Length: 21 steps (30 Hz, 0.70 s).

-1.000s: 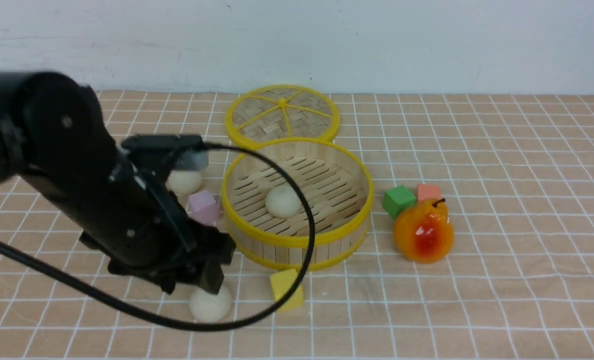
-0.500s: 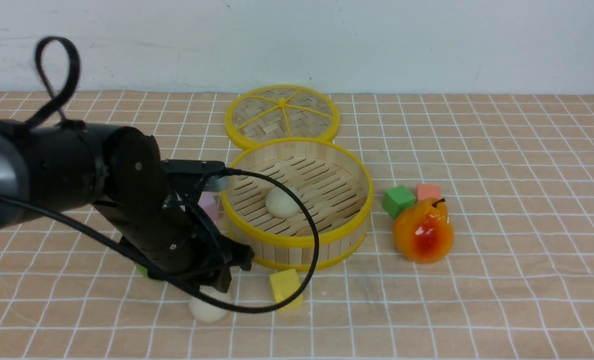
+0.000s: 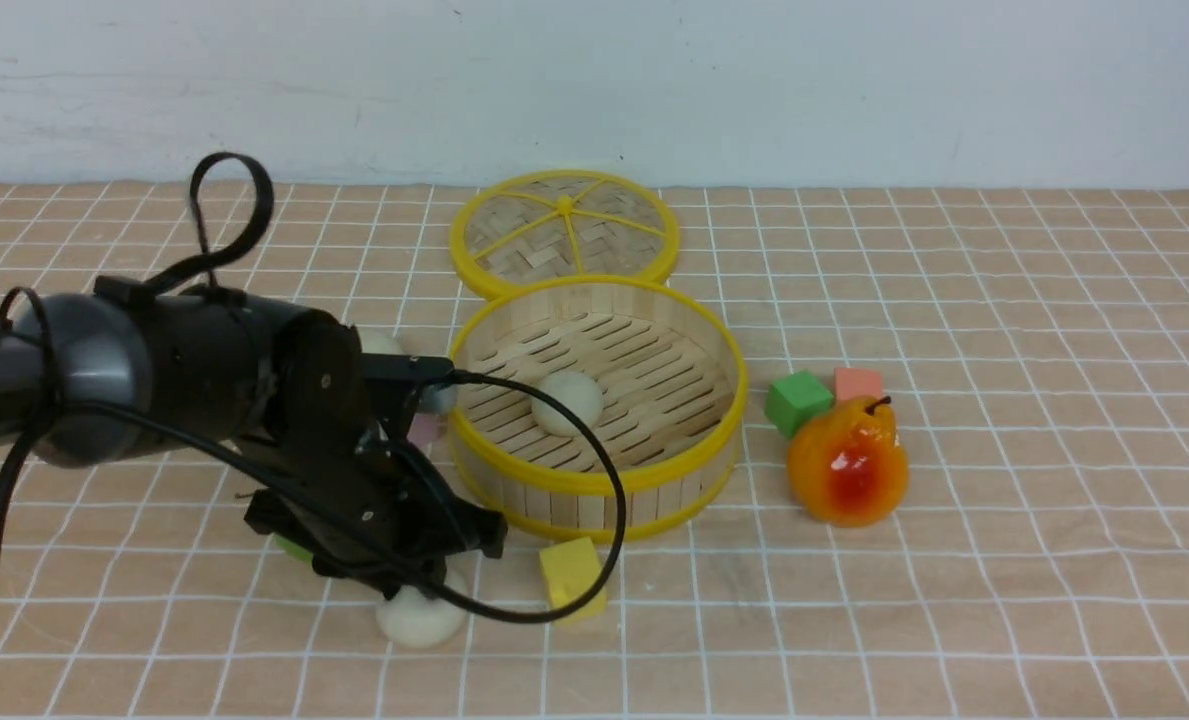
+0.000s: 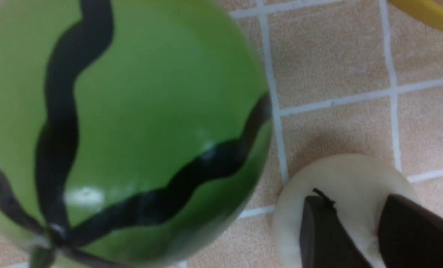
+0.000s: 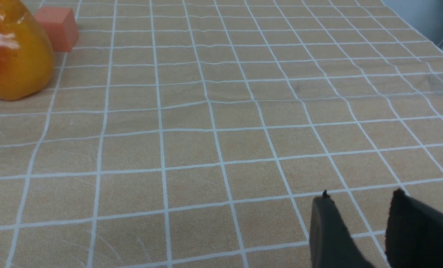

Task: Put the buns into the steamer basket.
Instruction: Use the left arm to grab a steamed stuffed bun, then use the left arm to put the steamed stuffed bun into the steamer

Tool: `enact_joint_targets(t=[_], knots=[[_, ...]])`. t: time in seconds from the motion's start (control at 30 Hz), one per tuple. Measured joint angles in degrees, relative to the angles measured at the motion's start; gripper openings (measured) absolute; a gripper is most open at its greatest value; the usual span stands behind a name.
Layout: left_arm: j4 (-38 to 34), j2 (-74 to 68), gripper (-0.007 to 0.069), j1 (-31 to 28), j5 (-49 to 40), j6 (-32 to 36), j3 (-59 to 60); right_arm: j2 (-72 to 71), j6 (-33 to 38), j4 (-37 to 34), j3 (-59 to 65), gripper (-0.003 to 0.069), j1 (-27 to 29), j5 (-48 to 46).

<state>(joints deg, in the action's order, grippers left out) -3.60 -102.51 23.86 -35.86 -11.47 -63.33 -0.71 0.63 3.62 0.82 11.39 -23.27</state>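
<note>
Nearest the worktop's (image 3: 954, 620) front edge, the left claw (image 3: 422, 582) pinches narrowly onto the top of the near bun (image 3: 419, 618), which sits hemmed between the watermelon ball (image 4: 120, 126) and a yellow block (image 3: 574, 578). Just beyond, the steamer basket (image 3: 594, 482) holds a second bun (image 3: 566, 402), its near rim close to the claw; a third bun (image 3: 382, 343) peeks from behind the arm (image 3: 184, 370). Bare worktop lies under the right claw (image 5: 359, 208), narrowly parted, empty.
</note>
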Motion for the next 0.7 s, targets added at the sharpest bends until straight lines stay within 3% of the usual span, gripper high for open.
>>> enact_joint_targets(t=[0.2,0.4,0.47,0.7], knots=[[0.0,-0.2,-0.0006,0.0,-8.7,0.2,-5.9,0.0,0.0,0.0,0.0,0.0241,0.0,0.0],[-3.4,-0.3,-0.0013,0.0,-16.1,2.9,-15.1,0.0,0.0,-0.1,0.0,0.0241,0.0,0.0],[-7.5,-0.3,-0.0013,0.0,-17.3,4.6,-19.4,0.0,0.0,-0.1,0.0,0.0241,0.0,0.0],[-24.7,-3.1,-0.0013,0.1,-8.9,13.1,-29.0,0.0,0.0,-0.1,0.0,0.0241,0.0,0.0]])
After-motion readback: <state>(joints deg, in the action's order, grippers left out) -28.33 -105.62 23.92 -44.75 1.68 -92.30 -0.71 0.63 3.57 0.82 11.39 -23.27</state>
